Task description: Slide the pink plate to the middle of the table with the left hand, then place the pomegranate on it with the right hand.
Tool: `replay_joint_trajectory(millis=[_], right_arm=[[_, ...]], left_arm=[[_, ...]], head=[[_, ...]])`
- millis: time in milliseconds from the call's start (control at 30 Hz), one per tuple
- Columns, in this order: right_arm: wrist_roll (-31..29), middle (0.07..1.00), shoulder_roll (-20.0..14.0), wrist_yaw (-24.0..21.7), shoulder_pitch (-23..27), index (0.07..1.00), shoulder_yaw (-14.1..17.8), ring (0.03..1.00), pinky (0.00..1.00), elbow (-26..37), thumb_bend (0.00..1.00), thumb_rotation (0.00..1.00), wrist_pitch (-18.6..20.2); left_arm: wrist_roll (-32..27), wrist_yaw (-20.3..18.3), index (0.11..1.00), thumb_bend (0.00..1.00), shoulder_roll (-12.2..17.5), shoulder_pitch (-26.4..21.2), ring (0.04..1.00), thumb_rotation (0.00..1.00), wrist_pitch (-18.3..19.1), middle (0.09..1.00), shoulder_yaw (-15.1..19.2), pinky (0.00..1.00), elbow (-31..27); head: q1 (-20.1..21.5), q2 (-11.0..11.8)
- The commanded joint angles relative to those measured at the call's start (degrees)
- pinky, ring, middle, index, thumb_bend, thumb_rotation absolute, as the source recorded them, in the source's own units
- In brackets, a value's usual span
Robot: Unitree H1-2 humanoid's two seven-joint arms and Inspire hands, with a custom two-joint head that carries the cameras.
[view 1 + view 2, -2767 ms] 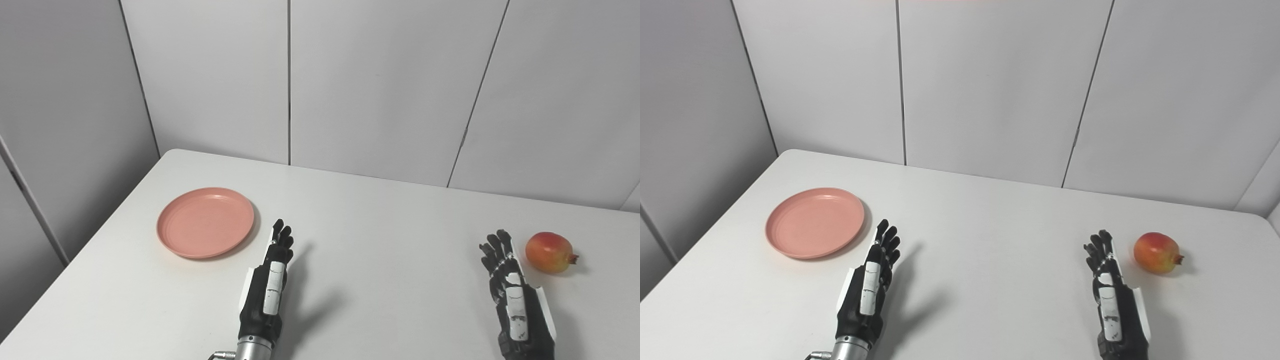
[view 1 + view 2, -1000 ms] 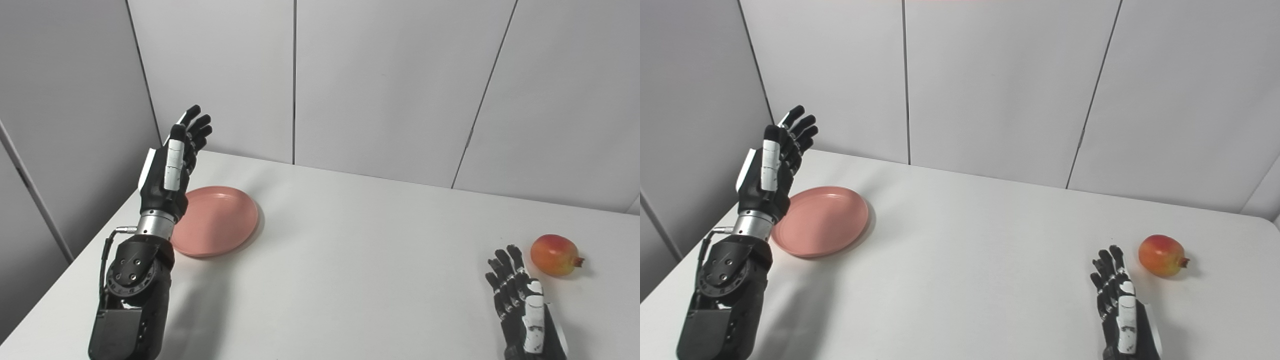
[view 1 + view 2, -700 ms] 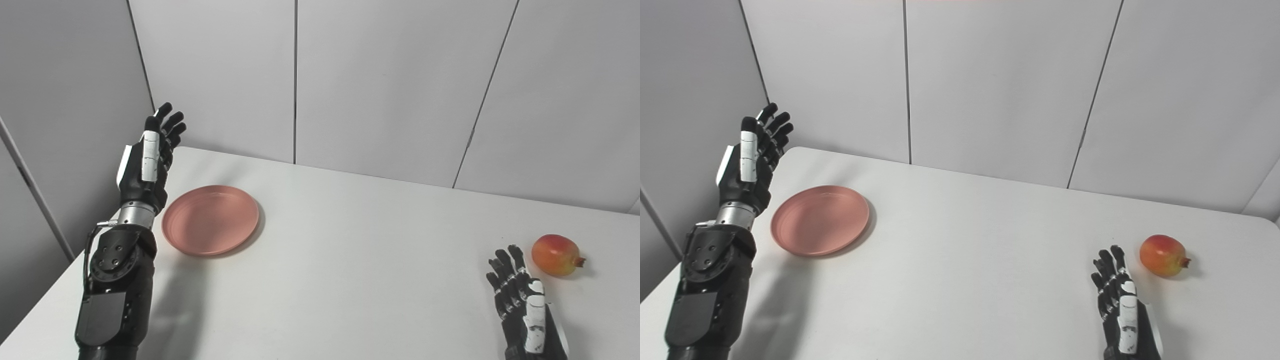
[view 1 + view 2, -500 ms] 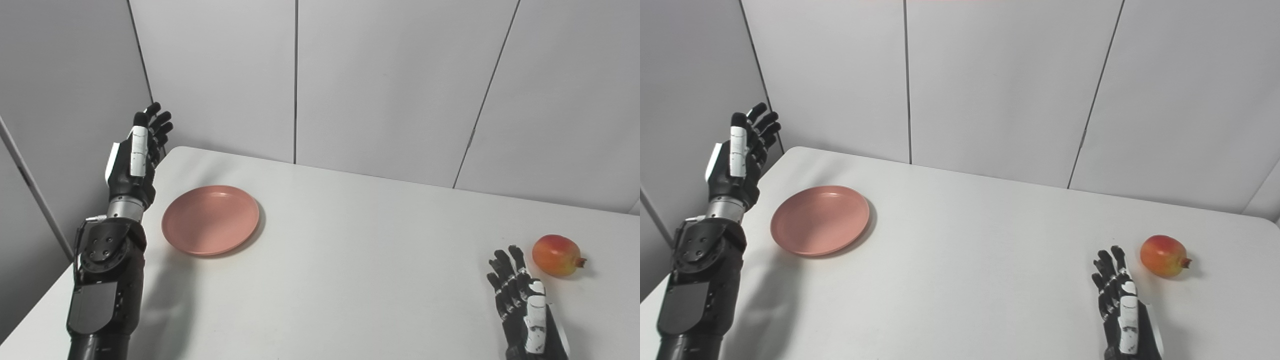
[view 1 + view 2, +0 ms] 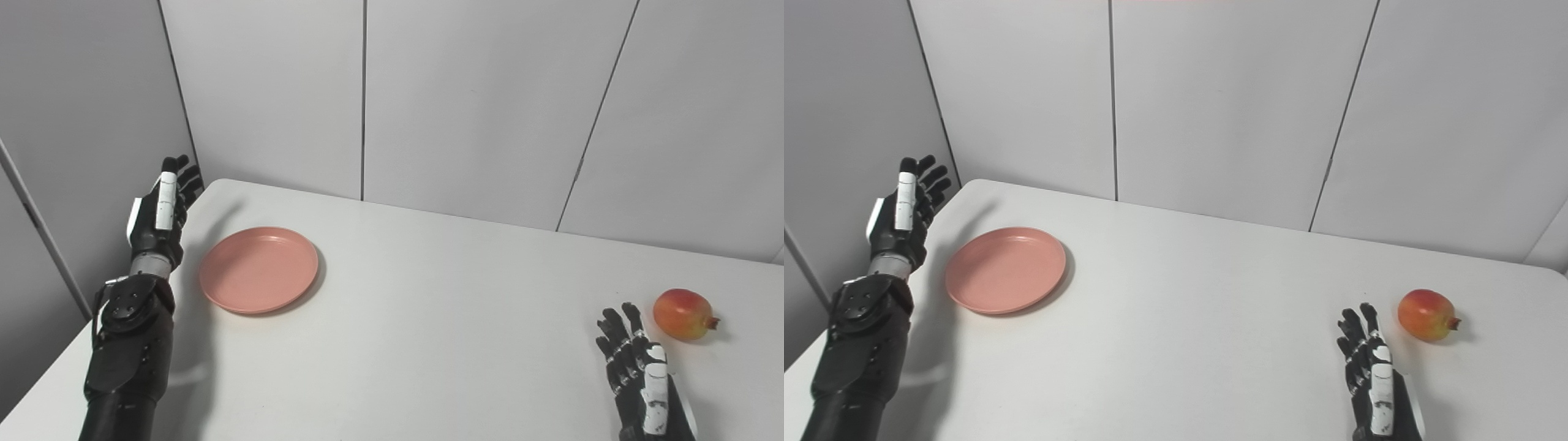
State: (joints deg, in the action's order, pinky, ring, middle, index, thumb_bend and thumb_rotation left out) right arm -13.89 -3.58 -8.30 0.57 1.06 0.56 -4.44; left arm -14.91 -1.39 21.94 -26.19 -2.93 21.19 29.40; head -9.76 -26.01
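The left robot hand (image 5: 156,211) hangs raised, fingers spread and holding nothing, with the pink plate (image 5: 258,269) lying on the white desk (image 5: 429,306) just to its right, nearer the desk's left edge than its middle. The right robot hand (image 5: 643,380) rests low, fingers apart and empty, the pomegranate (image 5: 682,314) just beyond and right of its fingertips. A push landing high on the shallow rim could tip or skip the plate rather than slide it, and the round fruit could roll if nudged.
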Motion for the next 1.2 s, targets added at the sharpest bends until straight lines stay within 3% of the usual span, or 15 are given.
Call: replay_joint_trajectory(millis=[0, 333, 633, 867, 1167], right_arm=[[-0.04, 0.945, 0.41, -0.1, -3.46, 0.994, -0.05, 0.975, 1.0, -1.97, 0.78, 1.0, 1.37], [0.41, 0.933, 0.57, 0.11, -3.73, 0.995, -0.27, 0.971, 1.0, -1.0, 0.77, 1.0, 2.18], [0.77, 0.922, 0.98, 0.28, -3.66, 0.993, -0.38, 0.965, 1.0, -0.29, 0.77, 1.0, 3.08], [1.14, 0.914, 1.26, 0.34, -3.72, 0.99, -0.59, 0.957, 1.0, 0.37, 0.77, 1.0, 3.48], [1.23, 0.913, 1.52, 0.61, -3.89, 0.987, -0.66, 0.954, 1.0, 1.71, 0.77, 1.0, 4.84]], left_arm=[[-0.08, -1.43, 0.859, 0.99, 2.02, -3.29, 0.871, 0.9, -4.3, 0.871, -0.23, 0.92, 0.85], [-1.64, -3.76, 0.848, 1.0, 2.58, -5.62, 0.832, 0.84, -8.8, 0.847, -0.33, 0.86, 11.18], [-1.77, -5.25, 0.84, 1.0, 2.97, -6.66, 0.853, 0.88, -11.94, 0.834, -0.73, 0.9, 17.97], [-3.79, -6.78, 0.871, 1.0, 2.17, -6.06, 0.886, 0.9, -11.59, 0.85, -0.43, 0.95, 17.81], [-5.86, -8.06, 0.894, 0.98, 0.31, -3.33, 0.935, 0.91, -9.02, 0.911, -0.89, 1.0, 11.19]], head=[[-0.07, -0.05], [0.71, -1.05], [1.17, -1.4], [1.6, -1.83], [1.8, -2.79]])
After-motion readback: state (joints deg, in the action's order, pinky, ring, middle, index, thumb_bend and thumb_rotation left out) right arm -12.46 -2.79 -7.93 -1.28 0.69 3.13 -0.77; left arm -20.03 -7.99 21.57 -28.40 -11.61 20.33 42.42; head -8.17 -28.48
